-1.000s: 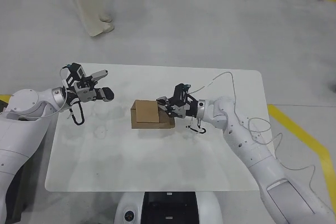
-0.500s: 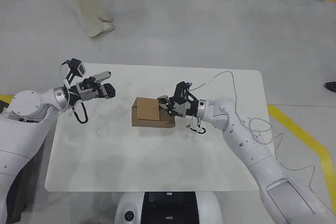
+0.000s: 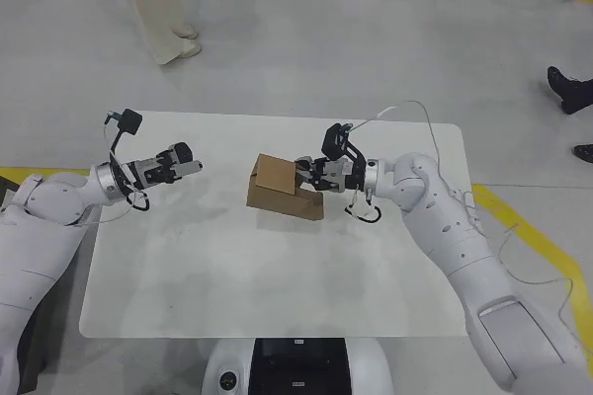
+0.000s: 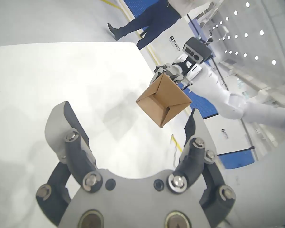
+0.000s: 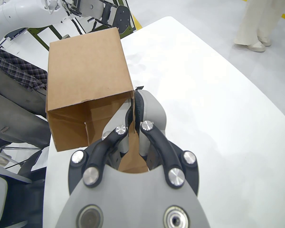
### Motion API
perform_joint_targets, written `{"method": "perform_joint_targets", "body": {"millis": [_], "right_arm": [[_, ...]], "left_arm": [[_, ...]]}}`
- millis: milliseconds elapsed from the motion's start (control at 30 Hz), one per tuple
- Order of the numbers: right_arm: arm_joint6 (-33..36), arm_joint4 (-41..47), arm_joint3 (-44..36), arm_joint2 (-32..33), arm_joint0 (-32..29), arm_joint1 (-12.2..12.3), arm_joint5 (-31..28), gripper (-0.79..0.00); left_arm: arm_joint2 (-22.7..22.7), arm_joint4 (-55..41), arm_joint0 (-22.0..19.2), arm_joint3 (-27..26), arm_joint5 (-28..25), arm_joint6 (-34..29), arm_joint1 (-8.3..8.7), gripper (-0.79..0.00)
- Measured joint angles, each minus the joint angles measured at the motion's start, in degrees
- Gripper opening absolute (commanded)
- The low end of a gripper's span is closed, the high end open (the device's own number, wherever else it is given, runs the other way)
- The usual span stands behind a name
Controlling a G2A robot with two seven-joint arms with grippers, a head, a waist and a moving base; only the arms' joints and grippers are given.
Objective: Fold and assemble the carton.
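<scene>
Brown corrugated card: one carton [image 3: 282,186], just toward 12 o'clock of the table [image 3: 277,286] centre in top view. Looks lifted clear of the surface and tipped onto a corner, going by left wrist view.

Pinched at its 3 o'clock side by right gripper [image 3: 314,175]. Jaws narrow, clamped across one side wall at the open mouth, one finger inside and one outside. Other end gaping, flaps slanting inward, pointing to 9 o'clock at left gripper [image 3: 190,166]. Jaws there spread wide, holding nothing, well apart from the carton.

Step in hand, as a guess: presenting the half-built box so an open end can be dealt with.

Doing it well:
- Keep the pinch close to the corner crease. Mid-wall card likely to buckle.
- Rotate slowly. Single-wall grip, so expect the box to swing.
- Bring left in from 9 o'clock, flat onto a panel edge, not the slanting flaps. Could push the flaps further inward.
- Better still, set down on the end away from the pinch first, then brace from 9 o'clock and tuck the mouth flaps.
- Release the pinch only once braced.

Count:
- Carton: 1
- Grippers: 2 (1 gripping, 1 free)
- Table: 1
- Loose flaps seen at the mouth: at least 1; can't tell beyond that.
</scene>
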Motion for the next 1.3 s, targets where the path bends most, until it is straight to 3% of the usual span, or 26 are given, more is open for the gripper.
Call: {"method": "perform_joint_targets", "body": {"millis": [133, 600, 800, 1033, 1300], "right_arm": [[2.06, 2.42, 0.63, -0.45, 0.87, 0.03, 0.01, -0.785], [2.04, 2.19, 0.34, -0.53, 0.75, 0.05, 0.31, -0.785], [1.96, 0.16, -1.01, -0.97, 0.93, 0.48, -0.02, -0.785], [0.34, -0.65, -2.11, -4.24, 2.62, 1.31, 0.01, -0.785], [-4.13, -0.15, -1.68, -9.31, 4.75, 2.25, 0.01, -0.785]], "left_arm": [[-0.85, 10.19, 0.82, -0.69, -3.06, 6.05, -0.2, 0.0], [-0.81, 9.39, 0.85, -0.75, -2.83, 5.46, -0.19, 0.0], [-1.01, 20.06, 2.08, -2.69, -4.37, 6.03, -0.17, 0.0], [0.76, 29.87, 2.06, -3.21, -11.53, 9.42, -0.91, 0.0], [5.05, 32.26, 1.35, -7.54, -11.85, 13.75, -1.51, 0.0]]}}
